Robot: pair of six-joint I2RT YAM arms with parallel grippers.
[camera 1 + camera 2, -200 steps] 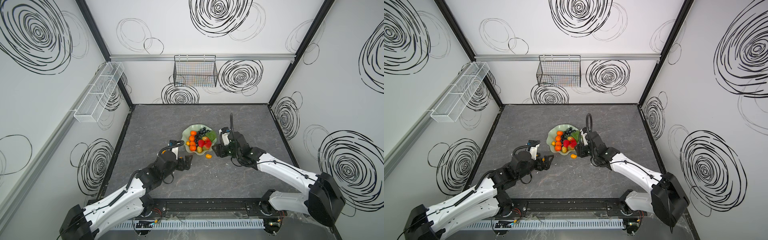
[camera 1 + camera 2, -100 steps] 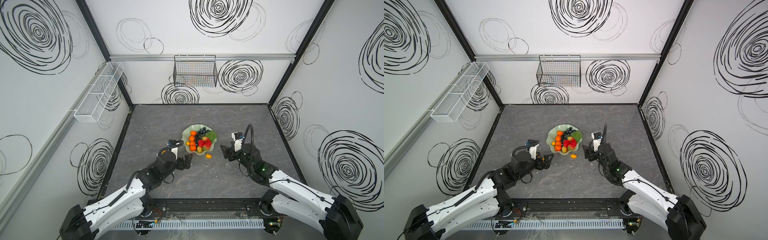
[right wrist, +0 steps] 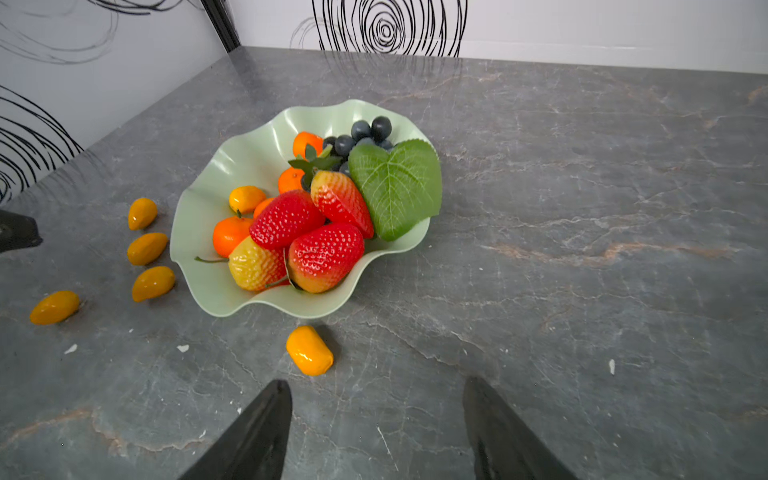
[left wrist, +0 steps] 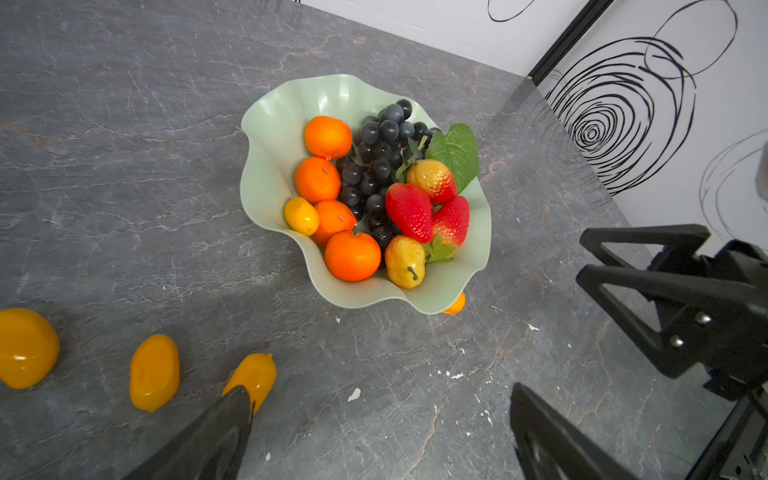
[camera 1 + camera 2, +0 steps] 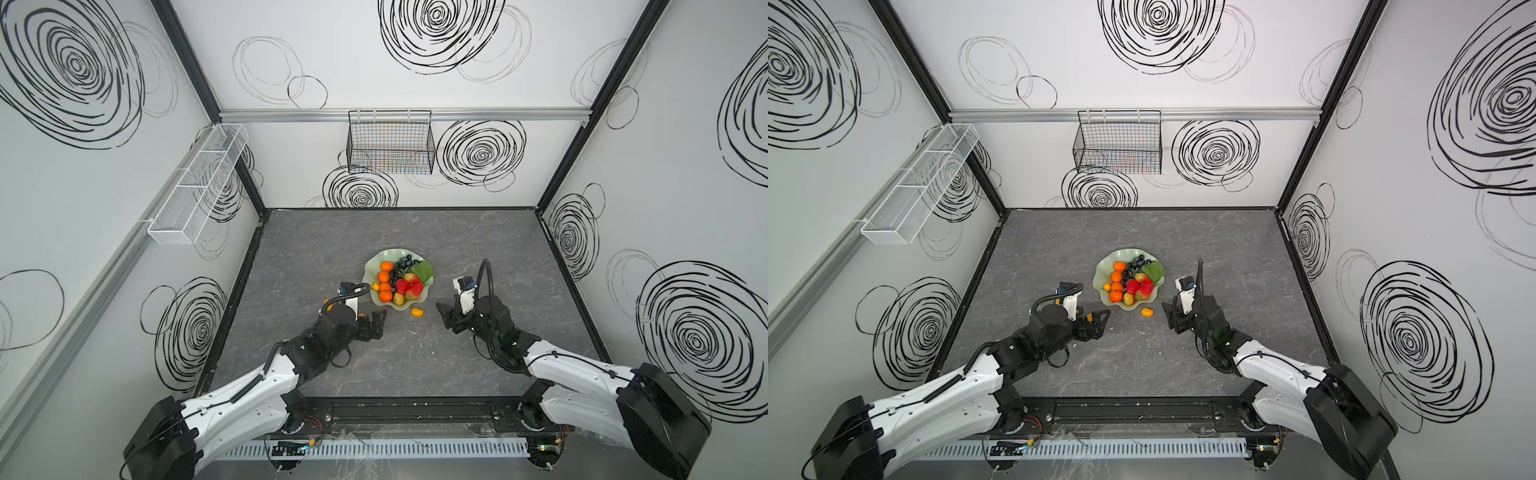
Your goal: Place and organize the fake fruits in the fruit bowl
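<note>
fruit bowl (image 4: 270, 166) holding fake fruits (image 4: 409, 212), kumquats (image 3: 309, 350) loose beside it, left gripper (image 4: 380, 390) and right gripper (image 3: 375, 382) agape

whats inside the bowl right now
Four tangerines, one kumquat, a grape bunch with its leaf, and four strawberries. The pile covers the bowl floor, so anything beneath is hidden.

A grey marbled tabletop (image 5: 374, 241) is enclosed by white walls (image 5: 332, 62) scribbled with black spirals; a black wire basket (image 5: 390, 145) and a white mesh basket (image 5: 195, 187) are hung on them.
</note>
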